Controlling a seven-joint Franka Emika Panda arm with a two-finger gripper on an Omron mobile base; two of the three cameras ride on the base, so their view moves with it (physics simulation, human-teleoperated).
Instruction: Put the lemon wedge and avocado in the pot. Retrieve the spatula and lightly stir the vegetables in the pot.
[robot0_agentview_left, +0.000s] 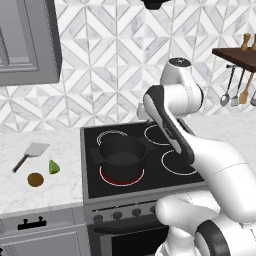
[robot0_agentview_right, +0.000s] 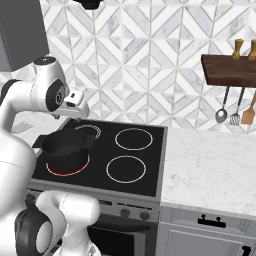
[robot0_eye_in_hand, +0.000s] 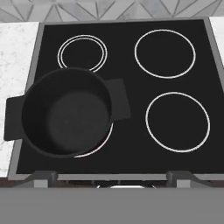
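- Pot (robot0_agentview_left: 122, 155): squat, black, empty inside as seen from the hand view; sits on the front-left burner of the stove (robot0_agentview_left: 165, 150), which shows a red ring beneath it. Two short side handles. Judged stiff and heavy; it needs no lifting, only to take what is dropped in.
- Lemon wedge (robot0_agentview_left: 53, 167): small, bright green, pointed, lying on the marble bench (robot0_agentview_left: 30, 150) left of the stove. Judged light and firm but tapered, so prone to squirt out of a pinch. Best taken across the broad flanks near the thick end, not at the tip.
- Avocado (robot0_agentview_left: 35, 179): small brown ball, just beside the wedge, nearer the bench's front edge. Round, likely to roll; close across its middle, centred.
- Spatula (robot0_agentview_left: 30, 154): flat grey blade on a thin dark handle, near the wedge, behind it. Judged rigid and light; take hold mid-handle, since the blade lies flat to the bench.
- End effector: raised above the stove and looking down on the pot. Its fingertips are not clear, so cannot tell how far open it stands; nothing seems to be carried.
- Neither vegetable is in the pot yet.
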